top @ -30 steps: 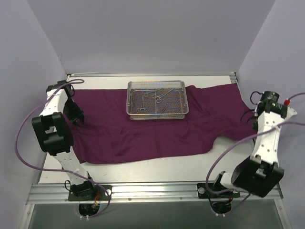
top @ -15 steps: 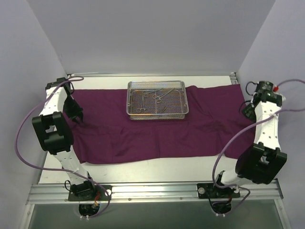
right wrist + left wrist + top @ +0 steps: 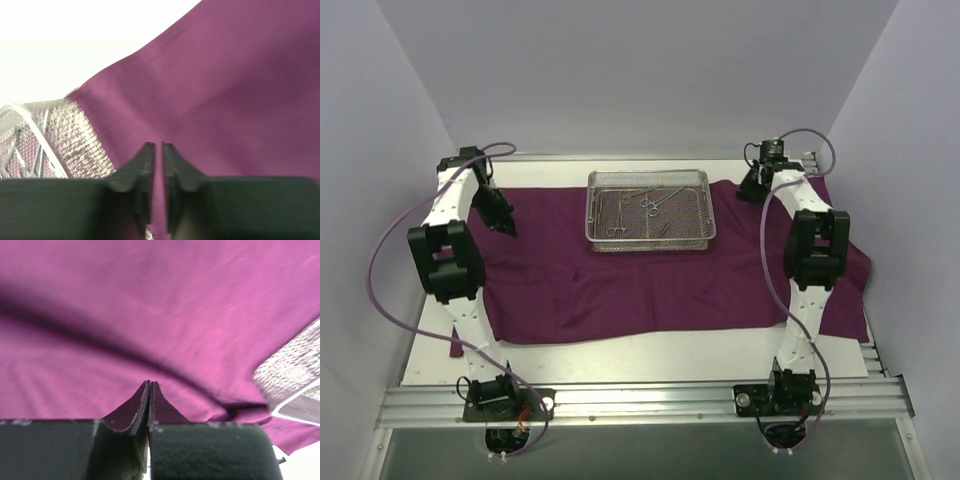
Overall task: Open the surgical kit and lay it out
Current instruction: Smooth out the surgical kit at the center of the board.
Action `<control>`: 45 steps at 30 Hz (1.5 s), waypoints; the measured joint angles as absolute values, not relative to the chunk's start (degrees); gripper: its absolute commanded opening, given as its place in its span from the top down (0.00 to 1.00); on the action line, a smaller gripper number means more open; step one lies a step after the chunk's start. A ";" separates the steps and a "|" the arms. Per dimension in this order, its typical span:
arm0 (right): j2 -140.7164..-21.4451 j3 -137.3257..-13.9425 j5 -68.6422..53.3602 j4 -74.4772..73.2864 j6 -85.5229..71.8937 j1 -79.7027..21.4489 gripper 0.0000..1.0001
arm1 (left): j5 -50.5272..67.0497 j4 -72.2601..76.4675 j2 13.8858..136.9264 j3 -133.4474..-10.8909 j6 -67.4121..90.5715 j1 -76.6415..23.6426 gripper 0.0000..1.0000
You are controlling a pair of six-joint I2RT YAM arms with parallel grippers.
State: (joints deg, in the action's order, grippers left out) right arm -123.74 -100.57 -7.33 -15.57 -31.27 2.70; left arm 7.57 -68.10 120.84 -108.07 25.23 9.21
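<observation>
The dark purple cloth wrap (image 3: pixel 620 285) lies spread over the table. The silver wire-mesh tray (image 3: pixel 700 215) stands on its back middle, with several thin forceps (image 3: pixel 645 205) inside. My left gripper (image 3: pixel 506 224) hovers over the cloth's left part, left of the tray. In the left wrist view it (image 3: pixel 150 382) is shut and empty above the cloth (image 3: pixel 150 300), and the tray's corner (image 3: pixel 295 375) is at the right. My right gripper (image 3: pixel 752 190) is over the cloth's back right edge, beside the tray. In the right wrist view it (image 3: pixel 157 144) is shut to a thin slit over the cloth (image 3: pixel 240 90), and the tray (image 3: pixel 65 135) is at the left.
White walls close in the table at the back and on both sides. Bare white table (image 3: pixel 650 350) runs in front of the cloth up to the metal rail (image 3: pixel 640 400). Purple cables loop from both arms.
My right arm has swung from the table's right edge back and inward, to beside the tray's right end. My left gripper has moved back and a little right. The cloth's right end now lies flatter.
</observation>
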 measured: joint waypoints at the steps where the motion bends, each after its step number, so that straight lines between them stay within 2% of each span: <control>1: -125.27 -101.38 -8.51 -15.62 -31.55 1.83 0.97 | 8.27 -68.10 122.37 -109.56 25.43 8.71 0.98; 2: -126.41 -101.91 -9.67 -15.42 -31.70 1.06 1.00 | 9.02 -68.34 124.11 -111.11 25.78 8.21 0.98; 10: -127.39 -99.53 -14.33 -12.84 -31.22 0.43 1.00 | 9.45 -72.29 138.32 -126.15 27.81 7.46 0.97; 15: -127.46 -94.39 -14.83 -11.68 -31.18 1.13 1.00 | 7.70 -74.83 143.20 -130.43 29.85 7.70 0.97; 26: -131.07 -98.24 -15.25 -8.67 -34.33 1.30 1.00 | 8.67 -83.22 154.65 -148.18 32.34 8.36 0.98; 35: -134.54 -101.41 -18.74 -5.65 -41.58 1.34 1.00 | 17.98 -86.65 161.10 -158.54 32.82 11.86 0.98; 45: -140.22 -107.79 -21.52 -1.58 -50.02 -0.21 1.00 | 28.93 -80.51 165.16 -163.54 34.22 16.34 0.98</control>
State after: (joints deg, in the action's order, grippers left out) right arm -140.22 -107.79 -21.52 -1.58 -50.02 -0.21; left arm 28.93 -80.51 165.16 -163.54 34.22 16.34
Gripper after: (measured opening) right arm 0.026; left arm 0.031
